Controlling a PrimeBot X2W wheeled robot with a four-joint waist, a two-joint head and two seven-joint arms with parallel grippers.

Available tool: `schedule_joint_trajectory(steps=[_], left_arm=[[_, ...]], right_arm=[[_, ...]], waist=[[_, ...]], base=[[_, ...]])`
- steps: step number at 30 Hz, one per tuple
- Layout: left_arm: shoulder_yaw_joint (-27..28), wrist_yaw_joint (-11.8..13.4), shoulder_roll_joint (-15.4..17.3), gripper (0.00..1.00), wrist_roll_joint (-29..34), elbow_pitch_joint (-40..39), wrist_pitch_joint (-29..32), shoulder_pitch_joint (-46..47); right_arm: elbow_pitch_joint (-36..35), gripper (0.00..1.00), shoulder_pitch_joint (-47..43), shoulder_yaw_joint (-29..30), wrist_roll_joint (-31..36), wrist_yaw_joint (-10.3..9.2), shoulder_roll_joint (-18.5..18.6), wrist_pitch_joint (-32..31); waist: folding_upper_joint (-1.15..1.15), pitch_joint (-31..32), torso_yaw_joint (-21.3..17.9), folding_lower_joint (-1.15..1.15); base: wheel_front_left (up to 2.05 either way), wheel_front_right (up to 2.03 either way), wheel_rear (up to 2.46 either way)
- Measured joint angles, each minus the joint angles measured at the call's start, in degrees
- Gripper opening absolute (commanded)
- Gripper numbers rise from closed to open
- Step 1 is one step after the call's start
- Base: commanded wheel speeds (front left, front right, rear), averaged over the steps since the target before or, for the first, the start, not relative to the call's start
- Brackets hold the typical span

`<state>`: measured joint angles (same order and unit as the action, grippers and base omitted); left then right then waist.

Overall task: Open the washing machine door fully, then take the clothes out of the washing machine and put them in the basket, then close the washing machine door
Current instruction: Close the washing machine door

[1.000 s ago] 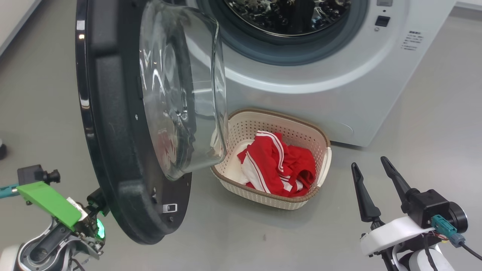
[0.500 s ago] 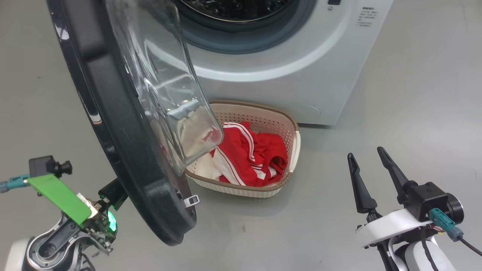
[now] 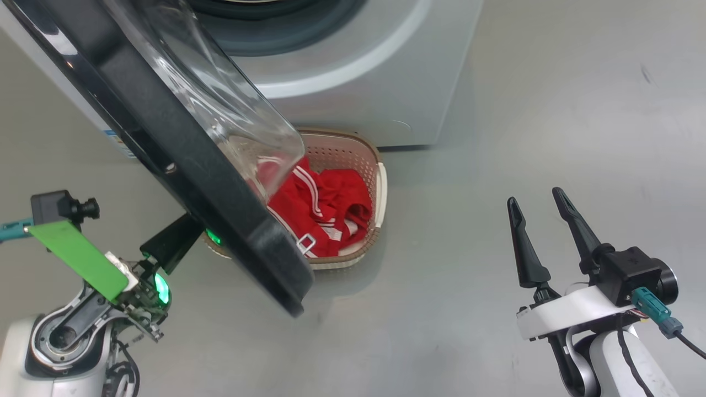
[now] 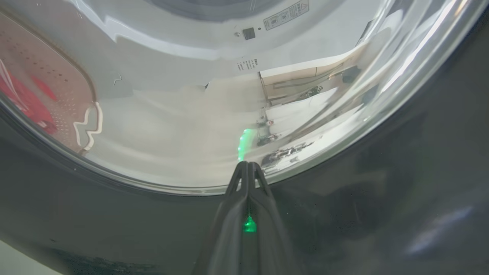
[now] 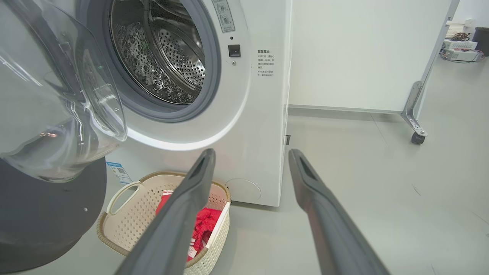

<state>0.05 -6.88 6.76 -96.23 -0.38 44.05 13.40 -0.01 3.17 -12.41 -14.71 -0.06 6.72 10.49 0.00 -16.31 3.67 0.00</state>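
Observation:
The washing machine door point(image 3: 182, 160) hangs part open, its black rim slanting across the head view and its glass bowl point(image 3: 220, 110) facing the white washing machine point(image 3: 358, 71). My left gripper point(image 3: 190, 227) is shut, with its tips against the door's outer face point(image 4: 344, 214) just below the glass; the left gripper point(image 4: 248, 165) holds nothing. The cream basket point(image 3: 380, 182) stands on the floor before the machine, with the red clothes point(image 3: 325, 207) in it, partly hidden by the door. My right gripper point(image 3: 538, 199) is open over bare floor. The steel drum point(image 5: 164, 57) looks bare of clothes.
Grey floor point(image 3: 551, 110) stretches to the right of the machine and basket. In the right wrist view a white partition point(image 5: 344, 57) stands behind the machine on a wheeled leg point(image 5: 416, 135). The basket point(image 5: 114, 202) sits close under the door's lower edge.
The whole head picture has shifted, so the camera moved. The door now covers more of the basket and slants toward the machine. My left gripper stays at its outer face; the right is unchanged.

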Motion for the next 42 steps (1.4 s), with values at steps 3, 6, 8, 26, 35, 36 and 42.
schedule_joint_trajectory(steps=[3,6,8,26,35,36,42], left_arm=[[0.21,-0.01,-0.04,0.00,0.15,0.00,-0.25,1.42],[0.53,-0.01,-0.09,0.00,0.51,0.03,-0.54,2.83],[0.90,-0.02,-0.24,0.00,0.54,0.29,-0.85,3.99],[3.33,0.03,0.13,0.00,2.64,6.23,-5.22,20.34],[4.17,0.03,0.08,0.00,5.55,11.51,-8.61,26.60],[4.22,0.03,0.08,0.00,5.65,12.15,-8.90,27.25],[3.91,0.03,0.02,0.00,6.31,16.50,-10.13,31.01]], right_arm=[[0.01,1.00,0.70,-0.05,-0.41,0.38,-0.43,0.26],[0.04,1.00,1.44,-0.08,-0.42,0.49,-0.92,0.68],[0.14,1.00,1.76,-0.08,-0.45,0.49,-1.11,0.94],[1.76,1.00,7.07,-0.42,-2.42,1.00,-2.37,2.83],[3.22,1.00,8.72,-0.47,-2.50,1.37,-2.81,3.36],[3.33,1.00,8.77,-0.42,-2.50,1.43,-2.87,3.44],[4.30,1.00,9.30,-0.13,-2.76,1.44,-3.00,3.46]], waist=[[0.00,-1.18,-1.84,0.00],[0.00,-2.39,-3.70,0.00],[0.00,-3.22,-4.91,0.00],[0.00,-12.10,-14.25,0.00],[0.00,-14.49,-17.31,0.00],[0.00,-14.65,-17.58,0.00],[0.00,-15.34,-18.66,0.00]], base=[[0.00,0.00,0.00],[0.00,0.00,0.00],[0.00,0.00,0.00],[0.00,0.00,0.00],[0.00,0.00,0.00],[0.00,0.00,0.00],[0.00,0.00,0.00]])
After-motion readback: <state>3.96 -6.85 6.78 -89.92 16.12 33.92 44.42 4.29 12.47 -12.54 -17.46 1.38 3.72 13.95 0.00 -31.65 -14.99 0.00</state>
